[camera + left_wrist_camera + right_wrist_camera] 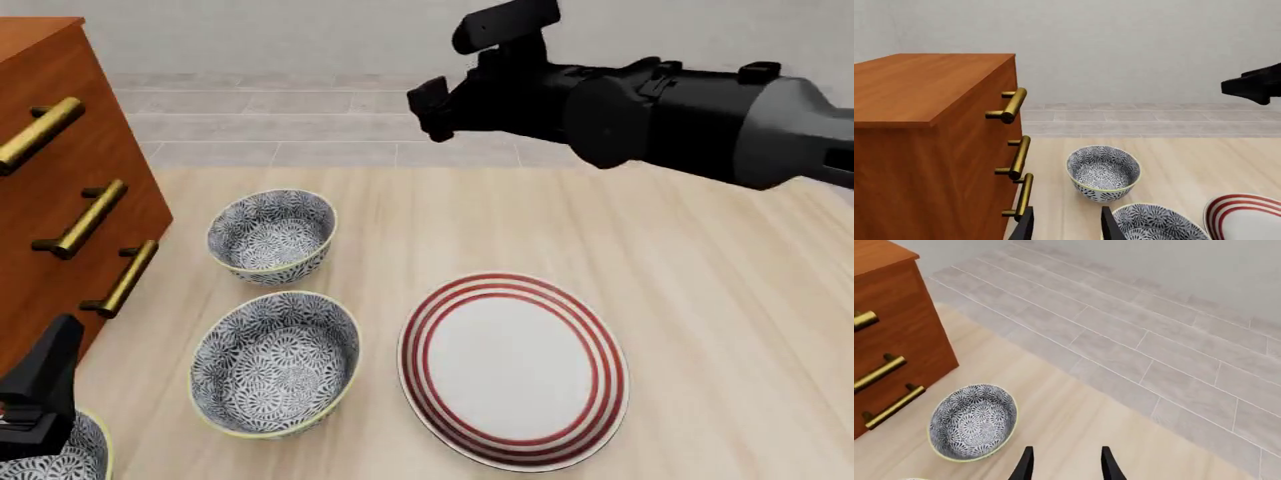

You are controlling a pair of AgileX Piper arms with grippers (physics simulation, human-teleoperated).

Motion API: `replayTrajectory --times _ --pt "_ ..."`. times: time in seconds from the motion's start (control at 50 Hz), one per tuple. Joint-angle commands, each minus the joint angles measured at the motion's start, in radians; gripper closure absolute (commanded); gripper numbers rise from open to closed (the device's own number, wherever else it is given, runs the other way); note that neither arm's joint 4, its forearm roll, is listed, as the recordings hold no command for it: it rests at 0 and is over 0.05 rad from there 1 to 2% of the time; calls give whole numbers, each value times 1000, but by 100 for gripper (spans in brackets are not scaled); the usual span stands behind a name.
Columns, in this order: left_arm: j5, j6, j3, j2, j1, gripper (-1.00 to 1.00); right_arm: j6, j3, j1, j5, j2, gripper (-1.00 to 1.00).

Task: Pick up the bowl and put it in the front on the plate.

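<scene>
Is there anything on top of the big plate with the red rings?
No. The plate is bare white inside its red rings. No bowl sits on it; the nearest bowl stands beside it.

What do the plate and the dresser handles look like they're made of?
The plate looks like glazed ceramic: smooth white face, painted red rings. The dresser handles look like brushed brass or brass-coloured metal: dull golden bars with a soft sheen. These are renders, so neither is certain.
</scene>
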Motion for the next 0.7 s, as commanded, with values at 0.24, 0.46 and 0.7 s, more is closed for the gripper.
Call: replayTrajectory --times 0.24,0.46,0.7 --pt "0 0 0 0 0 -100 52 -244 61 103 222 -100" --pt "0 0 0 0 0 -100 69 -315 67 116 313 -100" --pt "0 0 0 0 0 -100 74 -377 84 127 392 -100"
